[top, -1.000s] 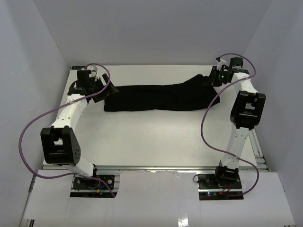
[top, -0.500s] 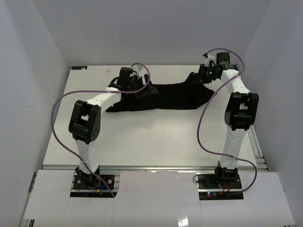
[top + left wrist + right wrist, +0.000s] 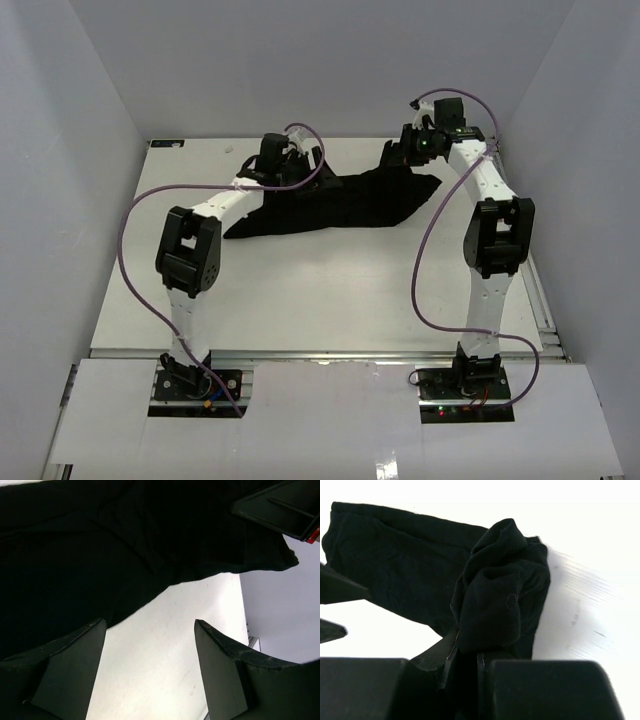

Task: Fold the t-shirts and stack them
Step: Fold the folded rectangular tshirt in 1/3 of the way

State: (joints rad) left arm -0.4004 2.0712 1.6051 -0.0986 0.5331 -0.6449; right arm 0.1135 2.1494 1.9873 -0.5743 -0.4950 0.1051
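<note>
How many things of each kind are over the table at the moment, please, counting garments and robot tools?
Black soft fabric t-shirt: 1
Black two-finger tools: 2, the left tool and the right tool
Total: 3

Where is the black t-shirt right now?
Seen from above, the t-shirt lies across the far side of the table; the right gripper pinches its right end.

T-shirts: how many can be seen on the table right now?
1. A plain black soft fabric t-shirt lies bunched across the far side of the white table, its right end clamped in the right gripper. Its folds could hide another.
</note>
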